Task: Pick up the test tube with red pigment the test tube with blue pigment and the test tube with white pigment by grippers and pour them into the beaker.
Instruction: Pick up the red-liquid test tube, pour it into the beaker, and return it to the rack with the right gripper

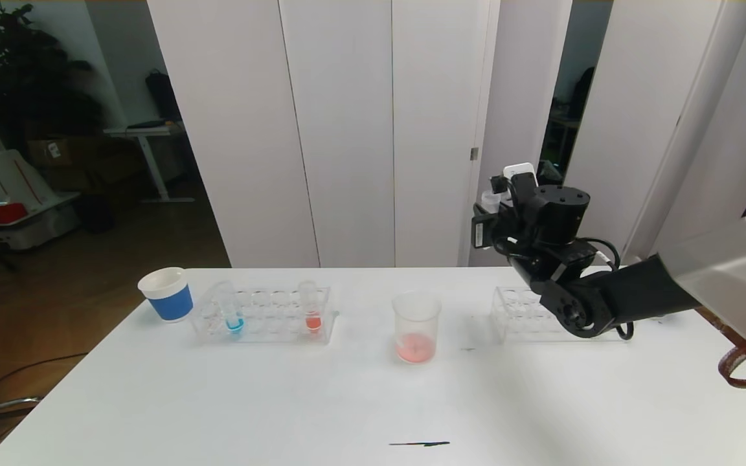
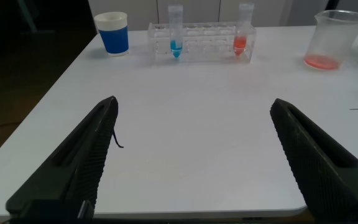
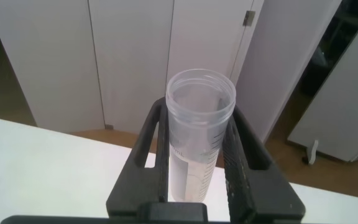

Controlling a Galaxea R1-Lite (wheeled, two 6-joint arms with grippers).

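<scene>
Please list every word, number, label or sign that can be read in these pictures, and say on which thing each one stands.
No text can be read.
Clear plastic test tube held in the black right gripper: printed scale lines and tiny figures, too small to read.
Blue paper cup, clear glass beaker, clear test-tube rack: no markings show.

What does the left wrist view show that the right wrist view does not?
Only the left wrist view shows the open left gripper low over the table, the test tube with blue pigment, a red tube, the beaker and a blue cup. Only the right wrist view shows the right gripper clamping a clear tube. Both show the table.
</scene>
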